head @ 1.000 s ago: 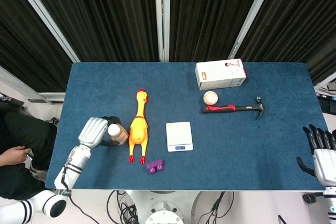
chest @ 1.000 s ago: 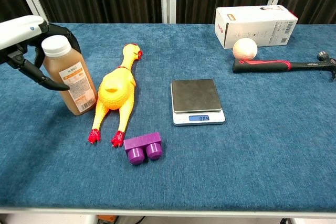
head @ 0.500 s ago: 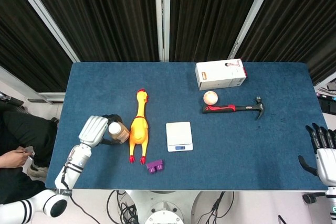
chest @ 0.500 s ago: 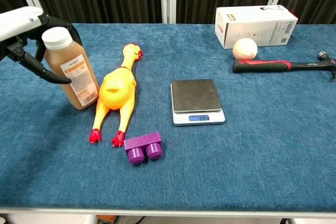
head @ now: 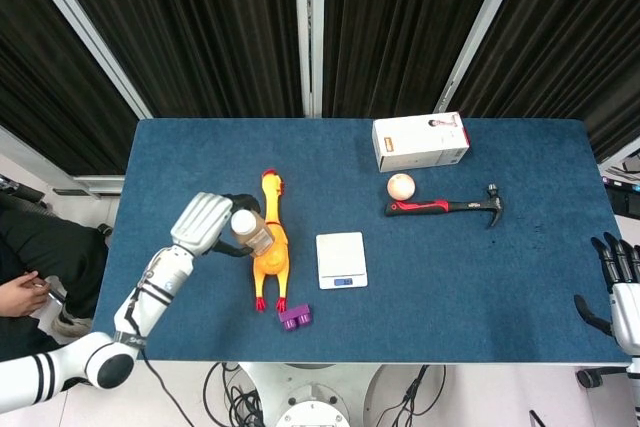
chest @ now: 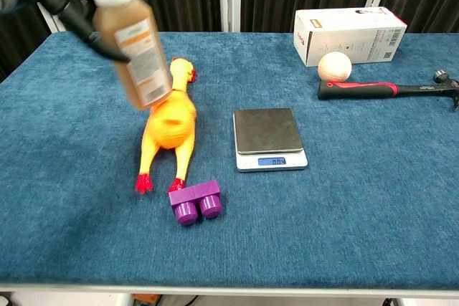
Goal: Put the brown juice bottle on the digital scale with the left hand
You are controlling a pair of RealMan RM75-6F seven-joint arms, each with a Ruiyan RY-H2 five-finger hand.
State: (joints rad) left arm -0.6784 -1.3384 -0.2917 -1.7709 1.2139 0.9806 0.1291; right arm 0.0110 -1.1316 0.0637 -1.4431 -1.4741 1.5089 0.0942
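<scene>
One second is enough for a clear change: the bottle [chest: 134, 41], which stood on the table left of the chicken [chest: 167, 123], is now held in the air, tilted, above the chicken's upper body. The left hand [head: 204, 222] is closed around it, dark fingers [chest: 90, 30] wrapped behind the upper body of the bottle (the palm itself is mostly cut off in the chest view). The chicken has also been shifted a little, its feet now lying closer to the purple block [chest: 195, 201]. From this it is judged that the pick is done and the carry toward the scale [chest: 267, 138] is under way; roughly three quarters of the sideways distance is left, and the placing is not yet begun.

The bottle is seen as a squarish clear container filled with brown juice, topped by a white cap and carrying a white and orange label on one face. Its cap leans away from the scale, so it is judged that it must be brought upright before being set down on the grey platform.

The right hand [head: 622, 292] is seen at the table's edge, far from the scale on the side opposite the chicken, fingers apart and holding nothing.
</scene>
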